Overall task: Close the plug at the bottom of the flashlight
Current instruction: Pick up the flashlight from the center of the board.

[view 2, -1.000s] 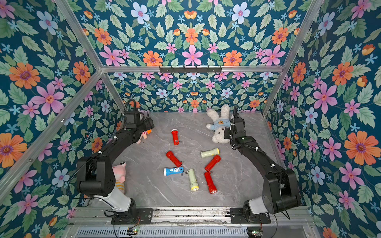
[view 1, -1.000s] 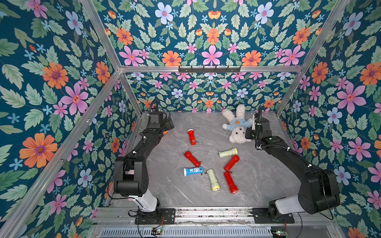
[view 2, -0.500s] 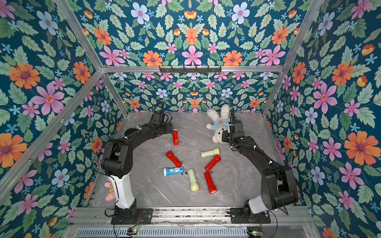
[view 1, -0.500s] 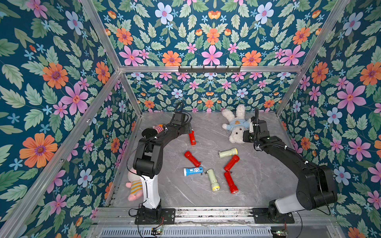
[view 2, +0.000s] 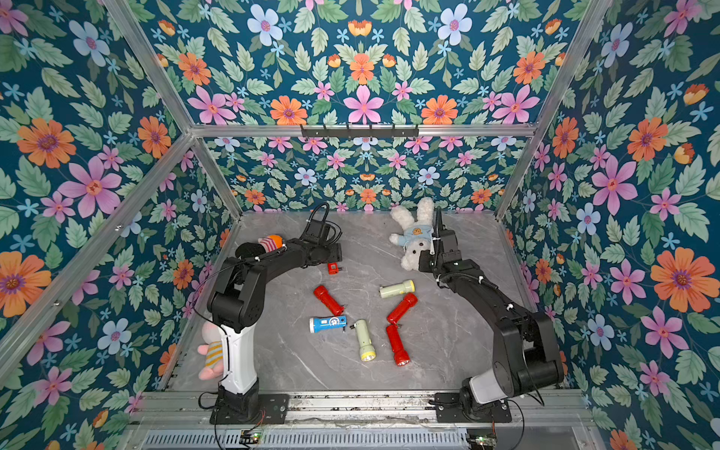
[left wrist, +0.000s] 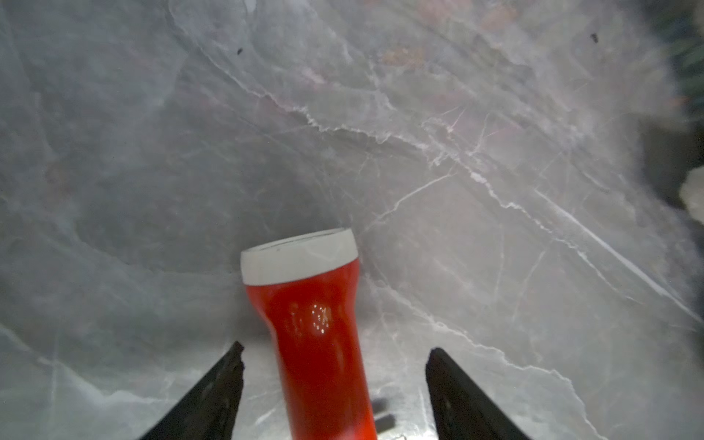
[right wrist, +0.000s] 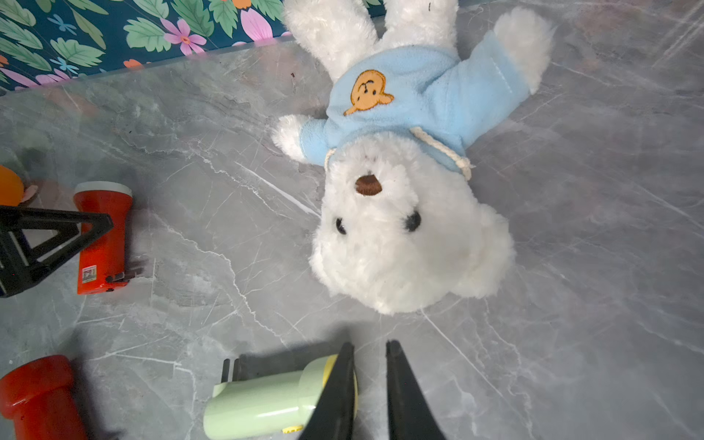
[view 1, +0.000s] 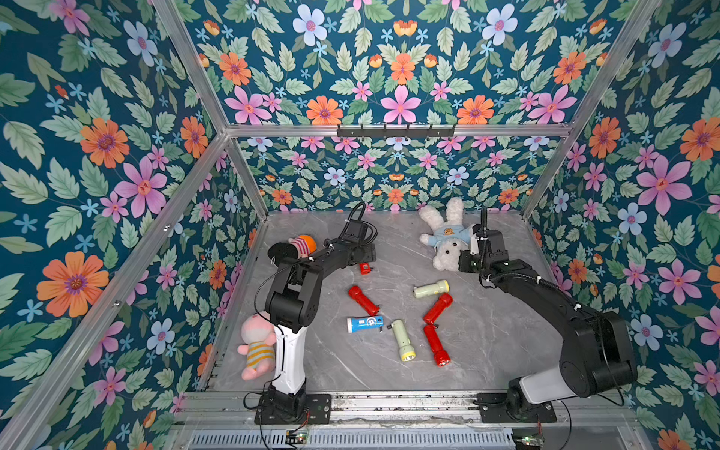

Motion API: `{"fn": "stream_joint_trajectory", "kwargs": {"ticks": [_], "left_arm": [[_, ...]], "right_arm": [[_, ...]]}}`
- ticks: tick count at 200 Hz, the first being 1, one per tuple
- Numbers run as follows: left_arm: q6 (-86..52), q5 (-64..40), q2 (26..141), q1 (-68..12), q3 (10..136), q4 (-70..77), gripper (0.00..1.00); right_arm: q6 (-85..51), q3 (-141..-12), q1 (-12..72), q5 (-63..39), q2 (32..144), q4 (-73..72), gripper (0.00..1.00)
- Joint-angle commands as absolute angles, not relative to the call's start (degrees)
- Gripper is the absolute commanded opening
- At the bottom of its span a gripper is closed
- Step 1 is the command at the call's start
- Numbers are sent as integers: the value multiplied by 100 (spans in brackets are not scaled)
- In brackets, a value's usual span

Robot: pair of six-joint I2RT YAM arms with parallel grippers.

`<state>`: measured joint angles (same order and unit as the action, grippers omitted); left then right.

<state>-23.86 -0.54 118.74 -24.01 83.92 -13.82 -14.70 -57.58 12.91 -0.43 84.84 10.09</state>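
Over at the back of the surface [view 1: 389,241], just left of centre, gotta centre the wide-open left pincer [left wrist: 336,347] on the red flashlight [left wrist: 316,324] lying untouched between its jaws, squeeze mid-body, clear of the stuck-out plug [right wrist: 129,273]; then bring over the barely-parted, empty right pincer [right wrist: 370,343].

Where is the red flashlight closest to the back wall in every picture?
Top views: the red flashlight is at the back, left of centre; only its bottom end shows in both.
Left wrist: close up, between the open fingers of the left end effector.
Right wrist: partly behind that end effector, across from the white plush toy.
Shared landmark: the grey marble table under it, in every view.
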Motion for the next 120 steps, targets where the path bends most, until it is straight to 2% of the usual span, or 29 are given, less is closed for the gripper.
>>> {"fn": "stream_joint_trajectory", "kwargs": {"ticks": [1,25,56,90,99,120], "left_arm": [[-2503,8,11900,-2418,8379,-1530,74],[-2544,69,11916,-2417,8320,-1538,66],[-2627,18,12037,-2417,8375,-1554,64],[-2694,0,12170,-2417,8474,-1549,54],[-2705,-31,12174,-2421,8473,-1547,46],[-2761,-90,12197,-2419,8490,-1529,33]], "right_arm": [[-1450,-5757,1295,-64,8495,939,19],[-1450,-5758,1292,-62,8512,940,19],[-1450,-5753,1292,-32,8543,959,20],[-1441,-5740,1293,0,8543,949,20],[-1441,-5739,1292,0,8543,951,20],[-1441,-5733,1296,-8,8543,941,20]]}}
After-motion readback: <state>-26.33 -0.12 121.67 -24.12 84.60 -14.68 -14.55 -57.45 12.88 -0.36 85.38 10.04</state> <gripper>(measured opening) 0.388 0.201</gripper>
